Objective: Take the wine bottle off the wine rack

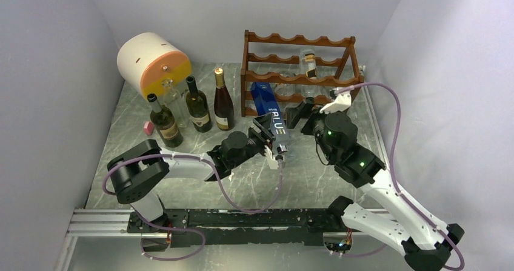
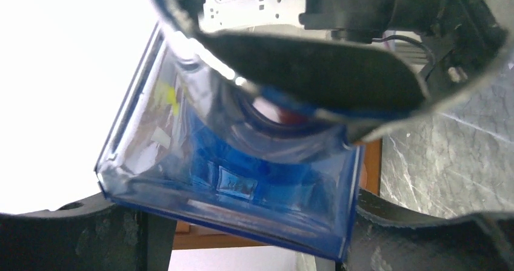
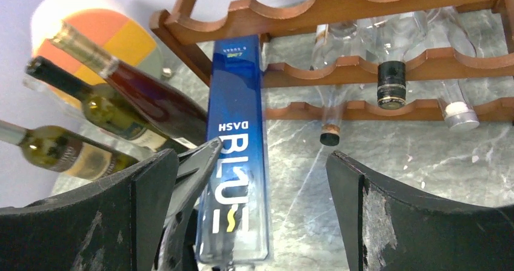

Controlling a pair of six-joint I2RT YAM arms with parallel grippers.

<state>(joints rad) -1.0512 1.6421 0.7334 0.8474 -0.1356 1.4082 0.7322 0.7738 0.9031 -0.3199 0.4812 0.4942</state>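
At the far left corner of the counter [image 1: 315,180] lies a white drum with an orange face [image 1: 151,62]. Just in front of it stand three bottles in a loose row: a dark green bottle with a pale label [image 1: 163,124], a second dark bottle [image 1: 198,107] and a brown bottle with a gold cap [image 1: 223,101]. A small pink block [image 1: 147,127] sits on the counter just beside the first of them.

Near the middle of the counter the left gripper [image 1: 270,136] pinches the blue wine bottle [image 1: 265,101], a square-sided one lettered DASH BLUE, one finger on each flat side. The bottle lies slanted, its far end at the left front post of the wine rack [image 1: 300,40], just under a scalloped rail. I cannot tell whether that end touches the wood.

Just right of the bottle the right gripper [image 1: 301,109] points at the rack with its fingers spread wide, holding nothing.

The rack stands at the far right of the counter, close to the back edge. Clear glass bottles lie in its tiers, among them one with a black cap [image 3: 391,83] and one with a silver cap [image 3: 457,114].
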